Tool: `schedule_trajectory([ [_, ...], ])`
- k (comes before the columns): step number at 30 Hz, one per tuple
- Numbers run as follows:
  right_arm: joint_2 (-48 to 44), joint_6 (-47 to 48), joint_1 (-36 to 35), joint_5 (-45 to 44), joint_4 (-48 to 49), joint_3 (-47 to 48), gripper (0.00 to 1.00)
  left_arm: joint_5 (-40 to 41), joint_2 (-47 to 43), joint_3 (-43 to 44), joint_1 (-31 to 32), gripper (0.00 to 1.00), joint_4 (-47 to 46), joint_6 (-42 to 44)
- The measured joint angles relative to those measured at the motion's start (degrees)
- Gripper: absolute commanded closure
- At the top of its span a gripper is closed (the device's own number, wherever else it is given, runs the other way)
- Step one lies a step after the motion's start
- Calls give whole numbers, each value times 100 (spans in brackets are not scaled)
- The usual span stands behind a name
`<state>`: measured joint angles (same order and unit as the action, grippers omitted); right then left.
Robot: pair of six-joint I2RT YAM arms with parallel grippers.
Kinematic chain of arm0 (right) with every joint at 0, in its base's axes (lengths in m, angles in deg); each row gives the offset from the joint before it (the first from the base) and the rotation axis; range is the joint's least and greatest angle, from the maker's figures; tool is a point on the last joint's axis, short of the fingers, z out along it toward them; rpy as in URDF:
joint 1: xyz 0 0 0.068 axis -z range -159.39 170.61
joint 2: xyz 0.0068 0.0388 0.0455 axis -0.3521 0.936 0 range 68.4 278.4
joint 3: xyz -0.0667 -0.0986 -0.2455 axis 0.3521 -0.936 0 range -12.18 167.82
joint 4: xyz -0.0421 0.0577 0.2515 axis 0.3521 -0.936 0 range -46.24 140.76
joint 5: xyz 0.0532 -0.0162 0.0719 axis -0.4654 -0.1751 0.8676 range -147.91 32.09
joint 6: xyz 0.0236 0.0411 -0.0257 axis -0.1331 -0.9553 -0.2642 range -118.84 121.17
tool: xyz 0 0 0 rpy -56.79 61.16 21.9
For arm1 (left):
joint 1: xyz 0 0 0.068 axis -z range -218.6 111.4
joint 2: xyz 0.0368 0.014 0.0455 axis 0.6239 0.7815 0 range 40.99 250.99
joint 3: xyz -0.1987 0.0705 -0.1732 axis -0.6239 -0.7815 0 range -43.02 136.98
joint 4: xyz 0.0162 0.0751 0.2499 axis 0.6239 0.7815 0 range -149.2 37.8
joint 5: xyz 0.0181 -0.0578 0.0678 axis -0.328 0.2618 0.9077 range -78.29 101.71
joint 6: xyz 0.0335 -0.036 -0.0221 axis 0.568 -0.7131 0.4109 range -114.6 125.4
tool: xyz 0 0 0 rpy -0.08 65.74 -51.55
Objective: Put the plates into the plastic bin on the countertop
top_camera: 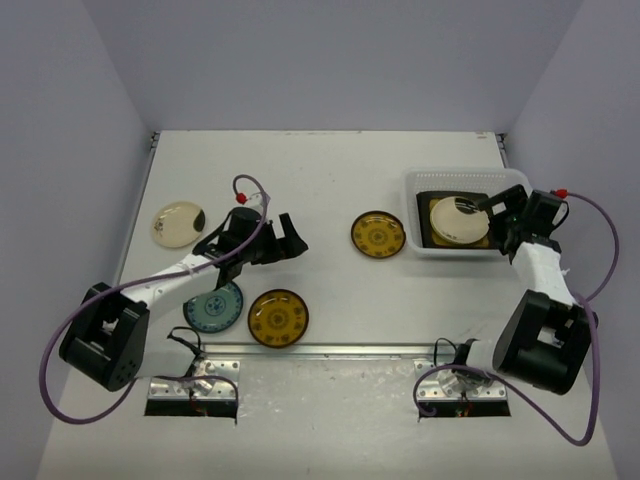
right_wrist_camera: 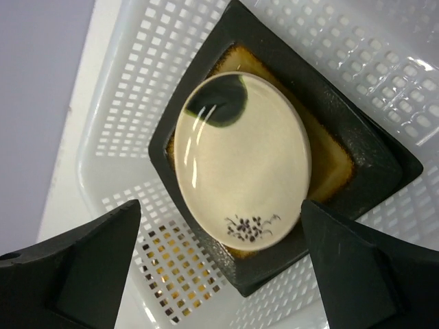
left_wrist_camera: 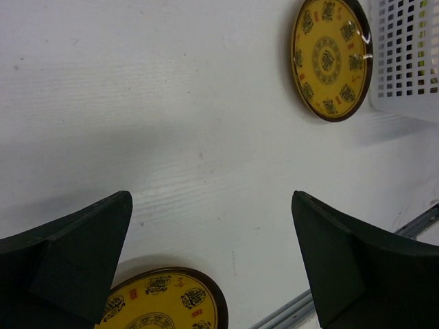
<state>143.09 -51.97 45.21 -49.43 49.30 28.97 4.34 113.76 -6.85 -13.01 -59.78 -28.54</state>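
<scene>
The white slotted plastic bin (top_camera: 460, 175) stands at the right and holds a dark-rimmed square plate with an amber centre (right_wrist_camera: 288, 75), with a cream round plate (right_wrist_camera: 240, 164) on top of it. My right gripper (right_wrist_camera: 221, 203) hovers open and empty over the bin's near right side (top_camera: 497, 213). On the countertop lie a patterned amber plate (top_camera: 378, 234), a second one (top_camera: 278, 317), a patterned blue plate (top_camera: 213, 306) and a cream plate (top_camera: 178, 223). My left gripper (top_camera: 290, 238) is open and empty above bare countertop between the two amber plates (left_wrist_camera: 331, 58) (left_wrist_camera: 164, 301).
Pale lavender walls close the back and both sides. A metal strip (top_camera: 330, 351) runs along the front edge. The left arm's link lies over part of the blue plate. The bin's corner (left_wrist_camera: 408, 55) shows in the left wrist view.
</scene>
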Motion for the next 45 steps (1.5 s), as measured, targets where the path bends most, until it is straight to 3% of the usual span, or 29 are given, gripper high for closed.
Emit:
schedule_trajectory([
  [11, -352, 888, -448, -17, -1244, 392, 1, -283, 1773, 1401, 328, 0, -220, 5],
  [17, -1383, 1259, -1379, 1459, -1168, 250, 1, -504, 3332, 2751, 525, 3, -351, 55],
  [22, -1707, 1245, -1385, 2507, -971, -131, 1, -725, 4347, 3454, 533, 17, -308, 82],
  [26, -2259, 1184, -1385, 2644, -1000, -683, 1, -1022, 4981, 4156, 531, 34, -524, 36],
  [29, -2590, 1155, -1385, 2700, -1028, -818, 1, -1217, 5281, 4409, 537, 41, -691, -11],
  [34, -2701, 1158, -1385, 2766, -1009, -820, 1, -1503, 5655, 4681, 540, 82, -903, -115],
  [38, -2698, 1172, -1385, 2760, -1002, -831, 1, -1528, 5755, 4666, 534, 100, -911, -175],
  [45, -2401, 976, -1385, 3266, -447, -1080, 1, -1427, 5280, 3860, 537, 100, -1221, -257],
])
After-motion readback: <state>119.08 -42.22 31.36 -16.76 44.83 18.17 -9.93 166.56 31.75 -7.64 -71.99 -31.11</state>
